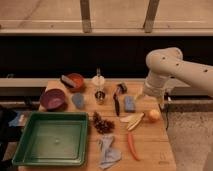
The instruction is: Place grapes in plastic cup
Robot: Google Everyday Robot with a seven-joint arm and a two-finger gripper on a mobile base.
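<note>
The grapes [103,124] lie at the table's [150,152] near middle, the plastic cup [78,100] just beyond, leftward in view. Farther right hangs the hand [155,97] — grapes left of it — open and empty

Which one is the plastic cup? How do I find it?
Find the big green tray at the front left of the table. Just behind its far right corner, beside the purple bowl, sits the plastic cup, far from the gripper at the table's right edge. It is dull grey-blue, unlike the shiny metal cup on its right.
</note>
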